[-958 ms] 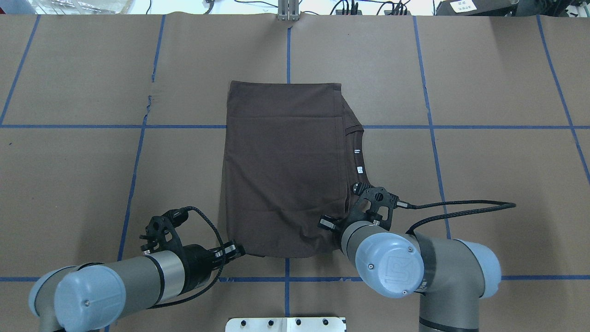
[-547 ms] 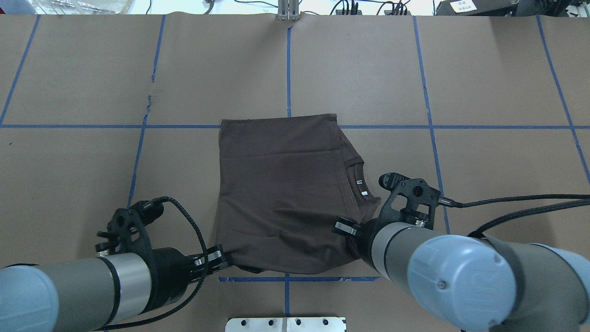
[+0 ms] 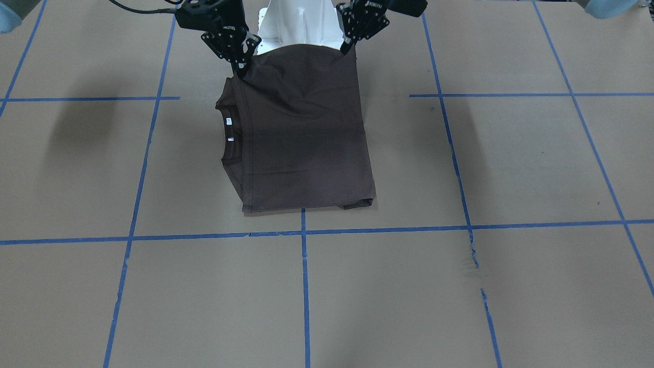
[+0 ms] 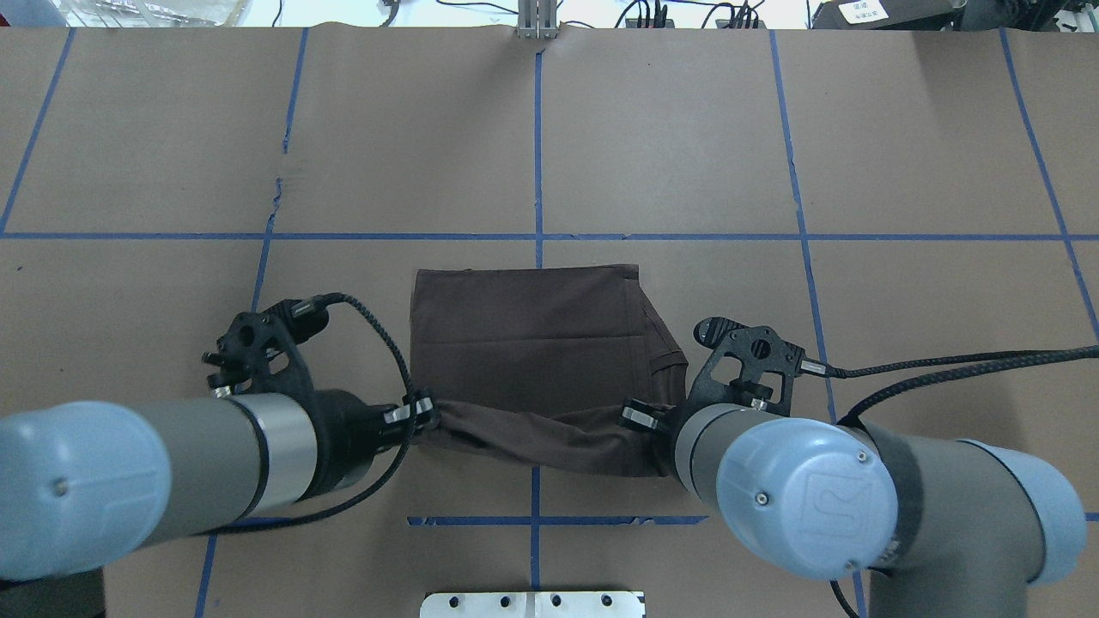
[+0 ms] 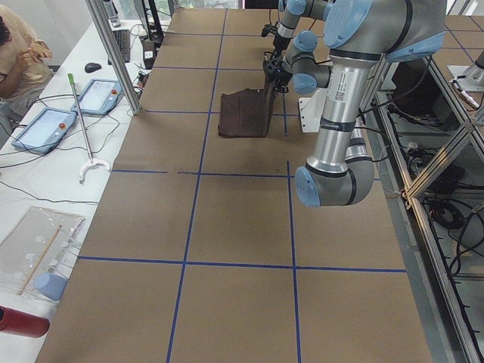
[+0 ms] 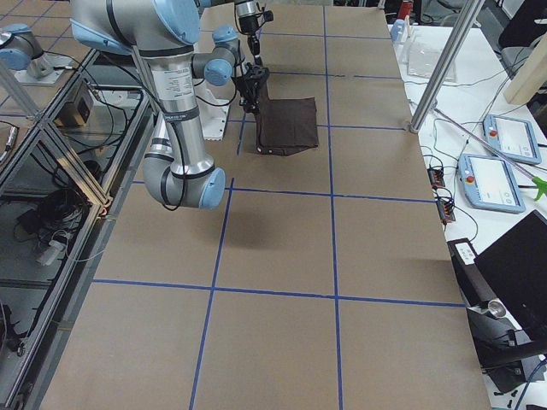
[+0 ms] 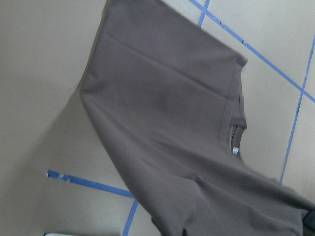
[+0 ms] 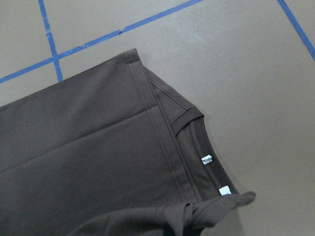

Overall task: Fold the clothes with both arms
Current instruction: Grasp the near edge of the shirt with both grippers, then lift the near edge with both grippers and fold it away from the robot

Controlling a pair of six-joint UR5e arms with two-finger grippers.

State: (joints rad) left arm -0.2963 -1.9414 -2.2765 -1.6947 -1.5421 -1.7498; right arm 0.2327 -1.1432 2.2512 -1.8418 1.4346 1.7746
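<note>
Likely lab: teach pendants (image 6: pixel 491 182), taped table (image 4: pixel 927 137).

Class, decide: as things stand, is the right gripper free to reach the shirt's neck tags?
Probably not yet. The tags lie close by and uncovered, but the right gripper is shut on the shirt's lifted corner and must let go first.

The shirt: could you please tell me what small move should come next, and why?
Probably carry both corners forward, away from the robot, to fold. The left end effector and right end effector hold the near edge of the shirt lifted, while its far half lies flat on the table.
</note>
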